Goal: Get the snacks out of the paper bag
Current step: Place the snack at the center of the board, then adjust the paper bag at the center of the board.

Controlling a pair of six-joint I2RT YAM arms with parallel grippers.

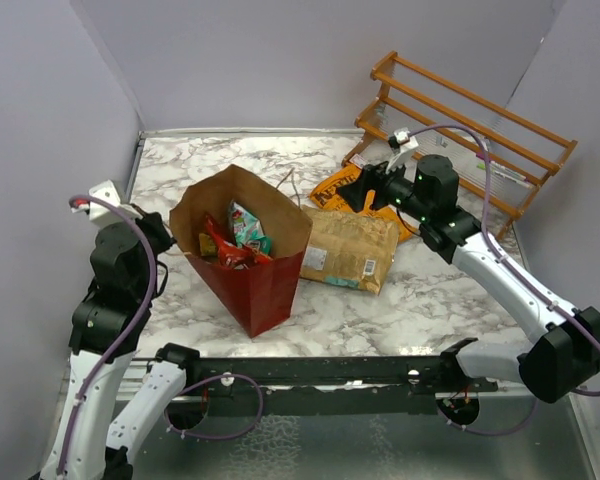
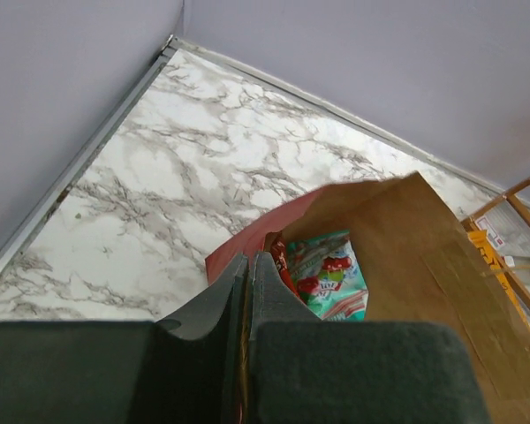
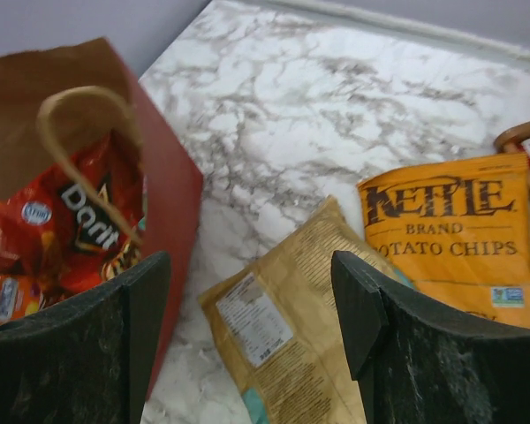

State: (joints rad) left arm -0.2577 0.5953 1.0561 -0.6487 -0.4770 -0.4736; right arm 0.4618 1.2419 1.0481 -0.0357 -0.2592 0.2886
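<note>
The dark red paper bag [image 1: 265, 290] stands open left of centre, brown inside. It holds a teal candy pack [image 1: 246, 226] and red packs [image 1: 225, 250]; the right wrist view shows a red Doritos packet [image 3: 79, 212] behind the string handle [image 3: 88, 97]. My left gripper [image 2: 250, 261] is shut on the bag's left rim [image 1: 177, 225]. The tan chip bag [image 1: 352, 250] lies flat right of the bag, and the orange Kettle bag [image 1: 337, 188] lies behind it. My right gripper [image 3: 252, 283] is open and empty above the tan bag [image 3: 283, 353], with the Kettle bag [image 3: 450, 238] to its right.
A wooden slatted rack [image 1: 460, 120] leans at the back right, close behind my right arm. Grey walls close in the marble table [image 1: 410, 300] at the back and both sides.
</note>
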